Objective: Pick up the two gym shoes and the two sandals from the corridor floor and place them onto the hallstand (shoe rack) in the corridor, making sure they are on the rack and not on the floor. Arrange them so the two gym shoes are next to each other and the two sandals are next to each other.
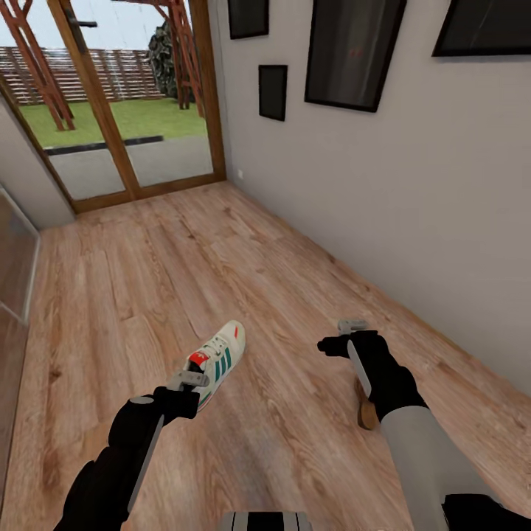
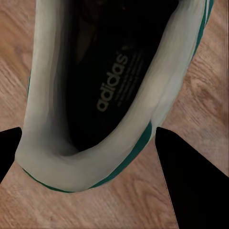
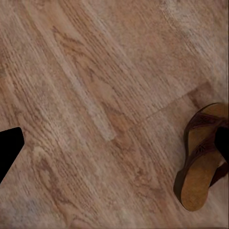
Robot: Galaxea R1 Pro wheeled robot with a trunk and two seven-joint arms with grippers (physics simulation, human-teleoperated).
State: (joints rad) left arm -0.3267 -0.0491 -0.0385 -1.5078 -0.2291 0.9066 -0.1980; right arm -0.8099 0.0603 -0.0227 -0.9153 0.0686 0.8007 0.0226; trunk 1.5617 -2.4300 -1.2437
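Wood-plank corridor floor [image 1: 243, 258] lies below a gym shoe [image 2: 102, 102] held by the left claw [image 2: 90, 157].

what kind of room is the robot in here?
Likely a home corridor or entry hall: narrow wood-plank floor, dark framed pictures on a plain wall, and a wood-framed glass door onto a lawn. A gym shoe is held in the left gripper.

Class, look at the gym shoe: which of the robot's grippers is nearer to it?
Left. The left gripper sits right at the gym shoe's heel, its fingers either side of it. The right gripper is off to the shoe's right, by a sandal.
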